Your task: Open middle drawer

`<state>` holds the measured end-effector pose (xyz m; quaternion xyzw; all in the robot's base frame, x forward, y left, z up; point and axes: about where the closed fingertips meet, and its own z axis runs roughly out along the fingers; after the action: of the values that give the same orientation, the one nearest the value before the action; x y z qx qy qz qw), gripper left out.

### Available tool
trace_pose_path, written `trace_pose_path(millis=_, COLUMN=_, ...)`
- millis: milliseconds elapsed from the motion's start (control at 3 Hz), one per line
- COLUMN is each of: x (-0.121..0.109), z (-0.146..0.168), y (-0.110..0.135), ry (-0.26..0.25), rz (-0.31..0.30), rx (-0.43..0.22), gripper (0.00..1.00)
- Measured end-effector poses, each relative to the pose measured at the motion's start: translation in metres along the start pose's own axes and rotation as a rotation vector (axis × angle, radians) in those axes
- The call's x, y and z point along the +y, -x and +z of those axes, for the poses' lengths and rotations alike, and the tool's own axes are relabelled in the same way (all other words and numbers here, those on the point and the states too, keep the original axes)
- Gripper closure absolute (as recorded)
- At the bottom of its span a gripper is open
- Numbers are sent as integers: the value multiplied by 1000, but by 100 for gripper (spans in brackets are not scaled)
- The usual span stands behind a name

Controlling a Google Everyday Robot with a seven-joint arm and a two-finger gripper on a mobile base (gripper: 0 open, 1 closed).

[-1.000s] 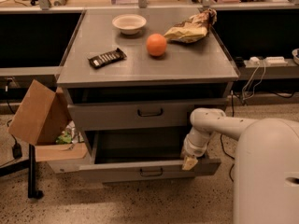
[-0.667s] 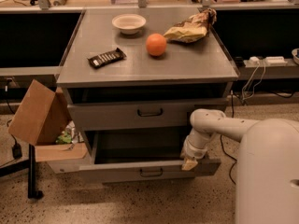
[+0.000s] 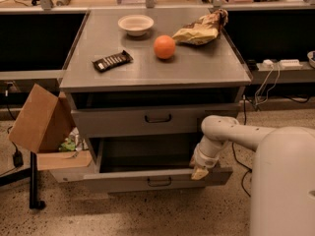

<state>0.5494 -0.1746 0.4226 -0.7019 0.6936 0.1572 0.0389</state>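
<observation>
Hanging near the right end of the front of the middle drawer (image 3: 128,180), the gripper (image 3: 199,172) is pointing down; whether it is apart or together cannot be told. That drawer is sitting pulled out beneath the upper drawer (image 3: 113,122), while an orange (image 3: 164,46), a bowl (image 3: 135,23), a crumpled bag (image 3: 201,29) and a chocolate bar (image 3: 112,61) are lying on the cabinet top (image 3: 197,65).

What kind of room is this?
Probably a lab or workshop: a grey drawer cabinet, cables and a power strip behind it, and a speckled hard floor. The robot's gripper is at the pulled-out drawer.
</observation>
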Motion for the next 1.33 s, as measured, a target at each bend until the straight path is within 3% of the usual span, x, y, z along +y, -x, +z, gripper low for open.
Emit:
trace_pose_path(millis=667, x=3, z=1, y=-2, ry=-2, rz=-2, rx=-15, gripper=73)
trace_pose_path(millis=1000, x=3, z=1, y=-2, ry=-2, rz=-2, rx=-15, gripper=52)
trace_pose_path(millis=1333, x=3, z=1, y=-2, ry=-2, rz=-2, rx=-15, gripper=21)
